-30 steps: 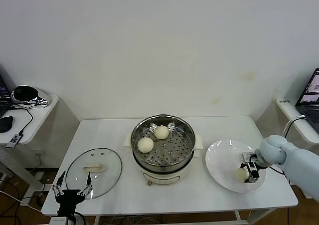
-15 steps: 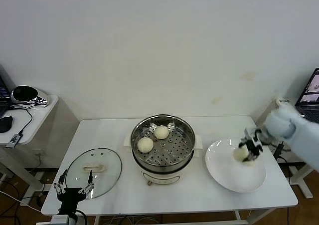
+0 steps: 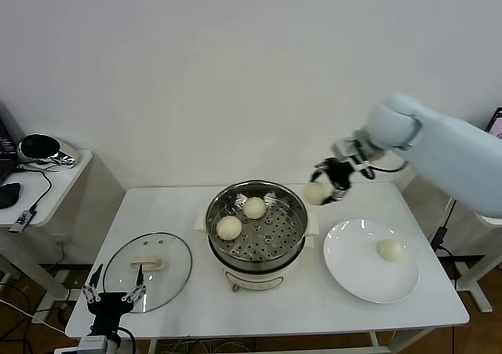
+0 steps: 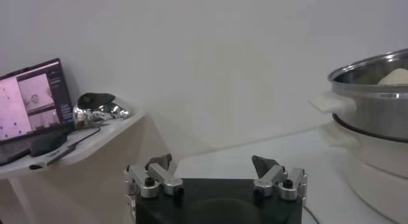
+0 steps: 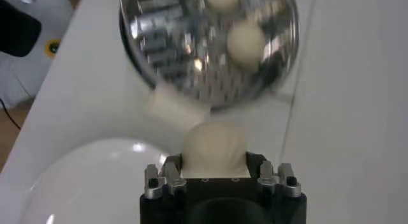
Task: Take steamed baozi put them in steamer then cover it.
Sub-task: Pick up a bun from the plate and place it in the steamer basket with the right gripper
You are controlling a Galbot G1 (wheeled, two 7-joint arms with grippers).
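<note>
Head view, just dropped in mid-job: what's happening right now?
The right gripper is shut on a baozi, carrying it in the air near the right rim of the steamer. Two buns sit on the perforated tray inside, and one bun lies on the white plate. The glass cover lies on the table left of the steamer. The left gripper is open, parked low near the table's front edge by the cover.

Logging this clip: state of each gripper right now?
Left gripper: open, empty, parked by the lid.
Right gripper: closed on a baozi beside the steamer.
</note>
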